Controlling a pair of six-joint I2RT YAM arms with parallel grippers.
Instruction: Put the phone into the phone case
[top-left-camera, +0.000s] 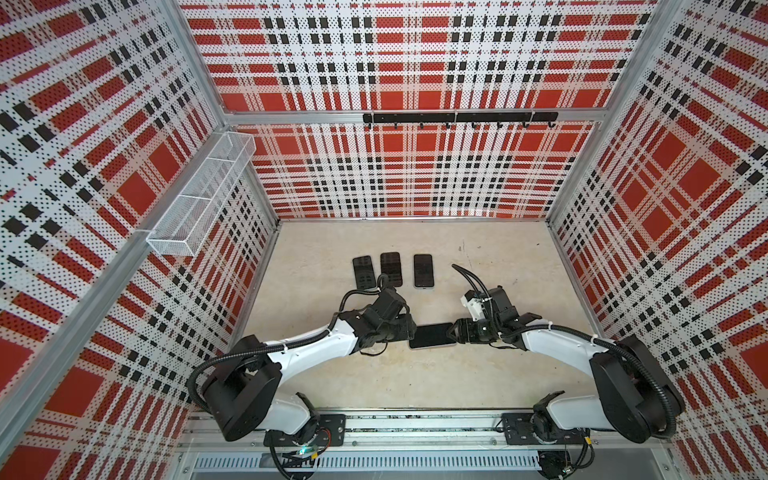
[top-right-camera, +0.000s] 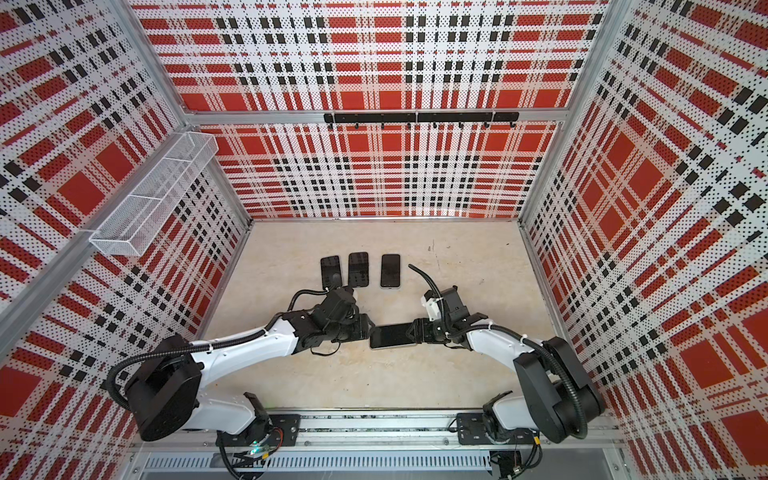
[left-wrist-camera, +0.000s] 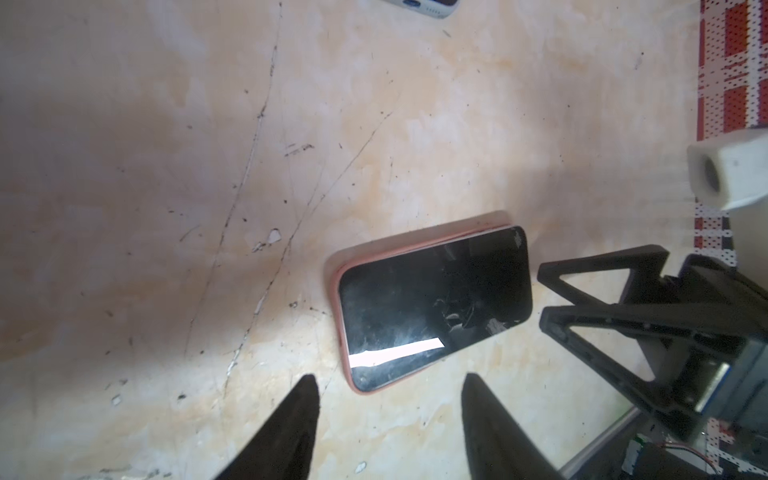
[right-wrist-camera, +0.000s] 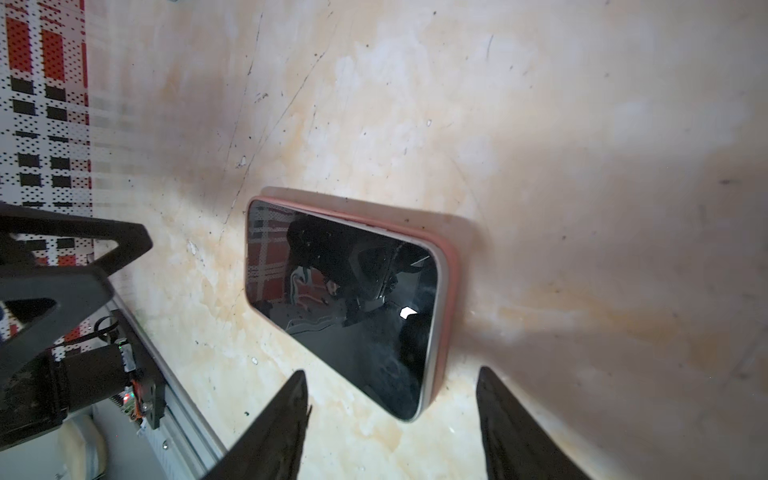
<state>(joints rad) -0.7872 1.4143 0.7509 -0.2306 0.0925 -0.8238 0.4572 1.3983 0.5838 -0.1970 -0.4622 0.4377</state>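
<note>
A black-screened phone (top-left-camera: 432, 336) (top-right-camera: 392, 336) lies flat, screen up, in a pink phone case (left-wrist-camera: 340, 307) (right-wrist-camera: 452, 286) at the table's middle. At the end nearest my right gripper the phone's silver edge (right-wrist-camera: 434, 332) shows above the pink rim. My left gripper (top-left-camera: 412, 330) (top-right-camera: 368, 330) (left-wrist-camera: 388, 376) is open just off the phone's left end, touching nothing. My right gripper (top-left-camera: 451, 332) (top-right-camera: 411, 332) (right-wrist-camera: 390, 370) is open at the right end. The phone's corner lies between its spread fingers without contact.
Three more dark phones (top-left-camera: 364, 272) (top-left-camera: 391, 268) (top-left-camera: 423, 271) lie in a row behind the left arm. A white wire basket (top-left-camera: 199, 195) hangs on the left wall and a black hook rail (top-left-camera: 459, 118) on the back wall. Plaid walls enclose the table.
</note>
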